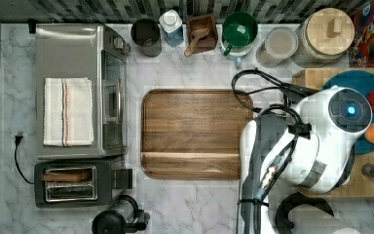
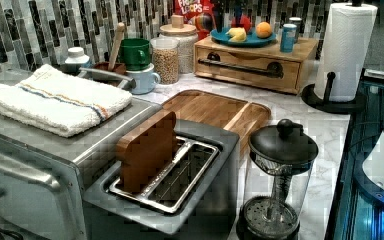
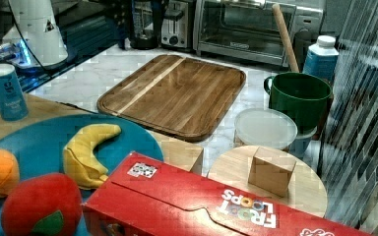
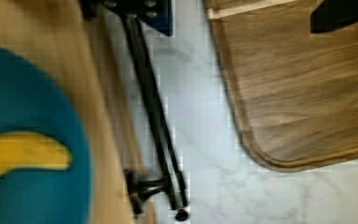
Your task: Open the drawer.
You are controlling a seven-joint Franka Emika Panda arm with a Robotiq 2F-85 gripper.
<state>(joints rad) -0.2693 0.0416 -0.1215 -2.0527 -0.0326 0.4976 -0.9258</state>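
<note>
Marble worktop (image 2: 300, 107), drawer (image 2: 250, 66) sitting shut at the back of the left view.
Hovering over the drawer's black handle (image 4: 151, 107) in the wrist view; end effector (image 4: 242, 9) open, touching nothing visibly, beside the wooden tray (image 4: 298, 88).

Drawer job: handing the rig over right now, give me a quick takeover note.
Gripper: fingers open in the wrist view, which looks down along the handle.
Drawer: appears closed in the left view, front flush with its bamboo box, at the back of the marble counter. Its black bar handle runs across the front on two posts. A blue plate of toy fruit sits on top of the box.
Wooden tray: lies on the counter in front of the drawer.
Done: arm brought over the drawer area.
Left: grasp the handle, pull the drawer out toward the tray.
</note>
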